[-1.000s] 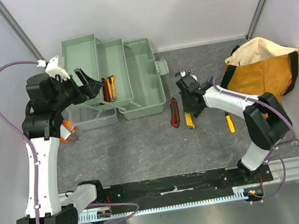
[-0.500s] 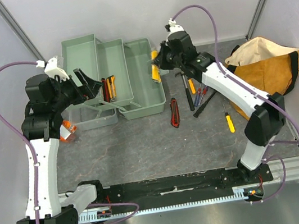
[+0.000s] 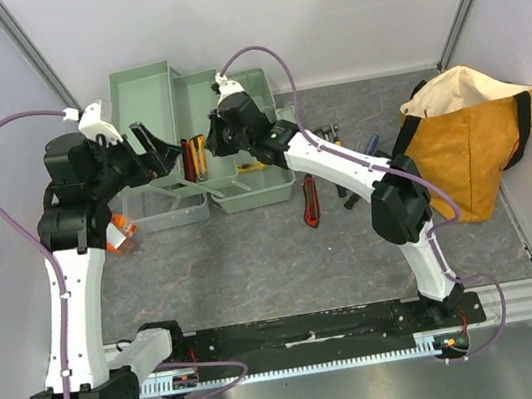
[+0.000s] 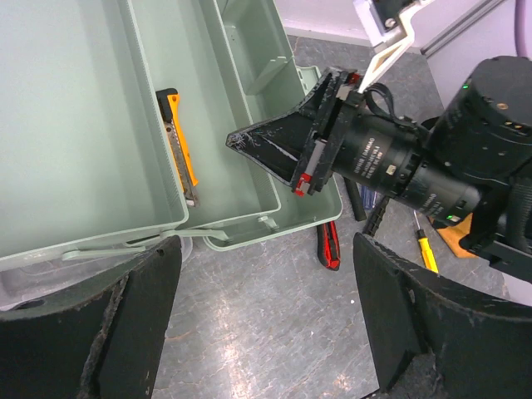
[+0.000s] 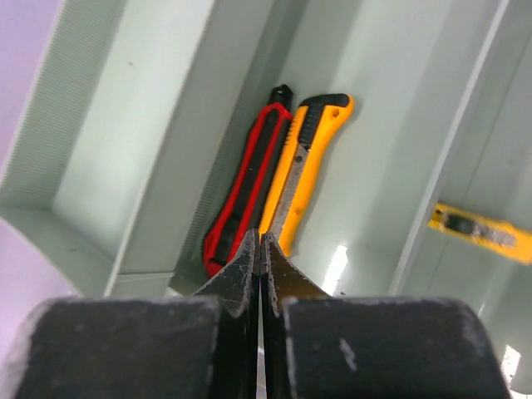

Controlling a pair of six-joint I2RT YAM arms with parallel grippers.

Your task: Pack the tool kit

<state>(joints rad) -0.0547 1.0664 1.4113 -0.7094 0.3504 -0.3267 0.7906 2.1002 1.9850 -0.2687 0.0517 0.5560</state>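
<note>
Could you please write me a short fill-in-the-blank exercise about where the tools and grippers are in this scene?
The right gripper, over the toolbox, has its fingers ____. The left gripper has its fingers ____. The knife lying on the table in front of the toolbox is ____ and black. The bag stands on the table's ____ side.
Missing words: shut; open; red; right.

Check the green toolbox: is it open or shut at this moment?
Open. The toolbox is uncovered and spread out, seen from above, and a red knife and a yellow knife lie side by side inside it.
</note>
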